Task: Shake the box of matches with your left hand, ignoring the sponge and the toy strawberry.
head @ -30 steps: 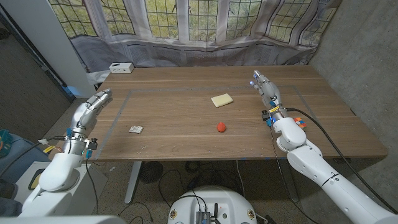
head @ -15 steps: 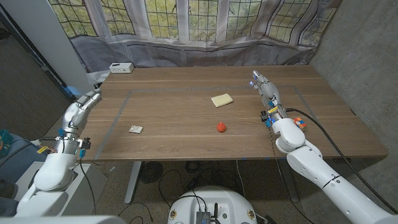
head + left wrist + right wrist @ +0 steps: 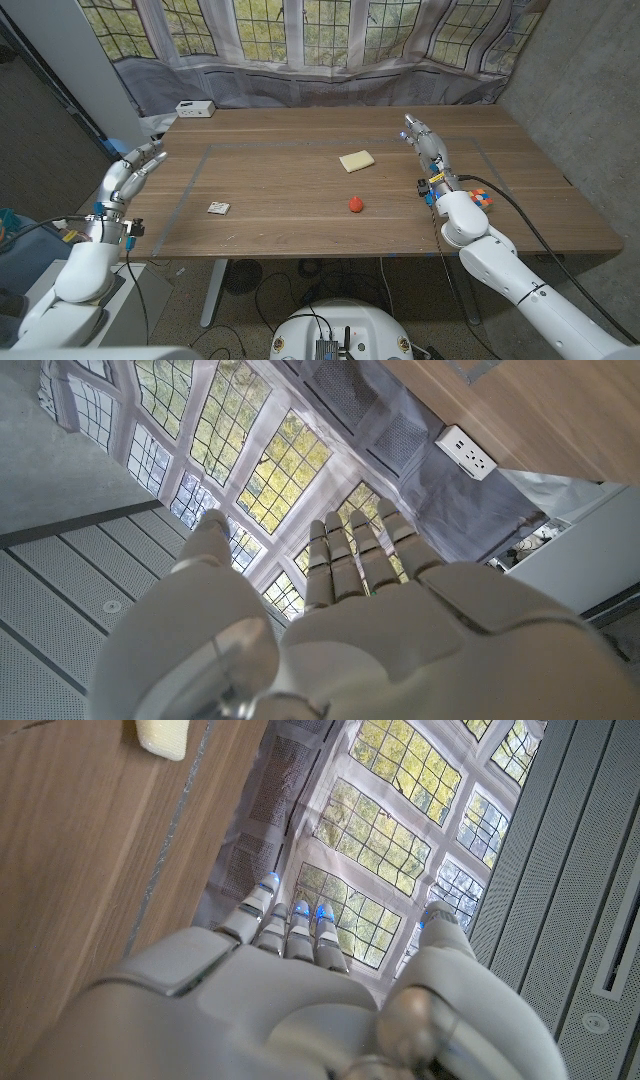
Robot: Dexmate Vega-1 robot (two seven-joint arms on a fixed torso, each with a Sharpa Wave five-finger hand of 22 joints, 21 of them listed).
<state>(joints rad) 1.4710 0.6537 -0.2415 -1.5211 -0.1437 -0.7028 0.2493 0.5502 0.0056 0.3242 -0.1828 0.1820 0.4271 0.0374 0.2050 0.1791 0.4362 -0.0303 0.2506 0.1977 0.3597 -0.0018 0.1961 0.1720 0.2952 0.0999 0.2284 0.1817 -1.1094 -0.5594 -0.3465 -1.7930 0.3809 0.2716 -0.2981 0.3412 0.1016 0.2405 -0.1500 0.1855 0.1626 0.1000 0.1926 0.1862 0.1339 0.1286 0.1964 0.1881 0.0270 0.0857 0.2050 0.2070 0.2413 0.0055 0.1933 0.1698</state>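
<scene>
The left hand (image 3: 128, 172) hangs off the desk's (image 3: 300, 225) left edge, fingers spread, holding nothing. The box of matches (image 3: 218, 208) lies untouched near the front left, well apart from it, so everything remains to do. Further right sit the sponge (image 3: 356, 160) and toy strawberry (image 3: 355, 204). The right hand (image 3: 425, 145) looks extended and empty.

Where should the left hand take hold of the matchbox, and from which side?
The box of matches lies flat and low on the table, so probably pinch its two opposite side edges from above. The left hand is open off the table's left edge.
</scene>
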